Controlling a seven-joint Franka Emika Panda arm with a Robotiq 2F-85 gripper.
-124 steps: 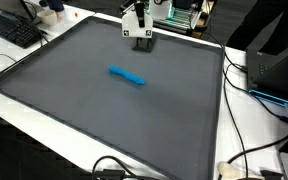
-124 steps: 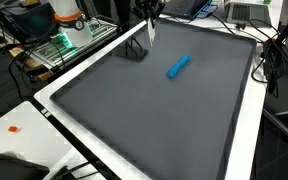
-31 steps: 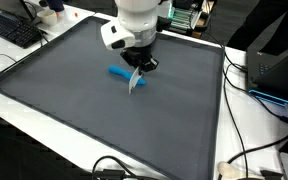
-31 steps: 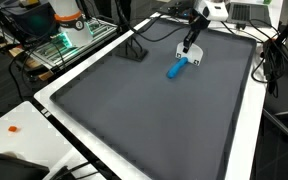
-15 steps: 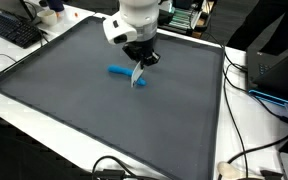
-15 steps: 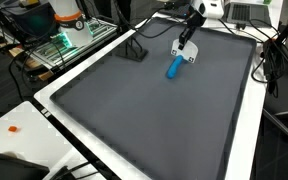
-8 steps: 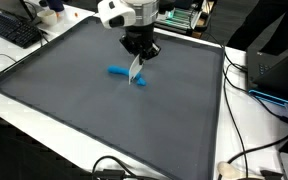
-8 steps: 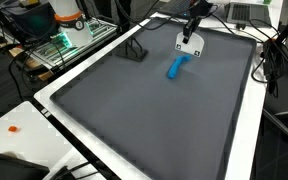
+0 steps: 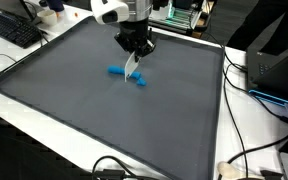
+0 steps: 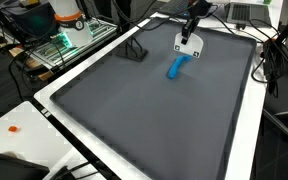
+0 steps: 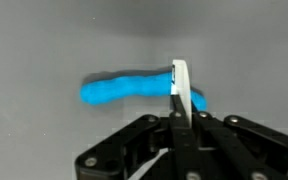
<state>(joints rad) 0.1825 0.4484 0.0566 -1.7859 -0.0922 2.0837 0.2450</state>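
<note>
A blue, slightly curved cylinder lies on the dark grey mat; it also shows in the other exterior view and in the wrist view. My gripper hangs above the cylinder's one end, a little clear of it, and shows from the other side too. In the wrist view the gripper has its black fingers closed on a thin white blade-like tool, which crosses in front of the cylinder's right end.
The mat has a white table border around it. A keyboard lies at one corner, cables run along one side, and electronics and a small black stand sit near the far edge.
My gripper has lowered and moved out from the mat's far edge, over the blue cylinder. The cylinder stays on the mat.
</note>
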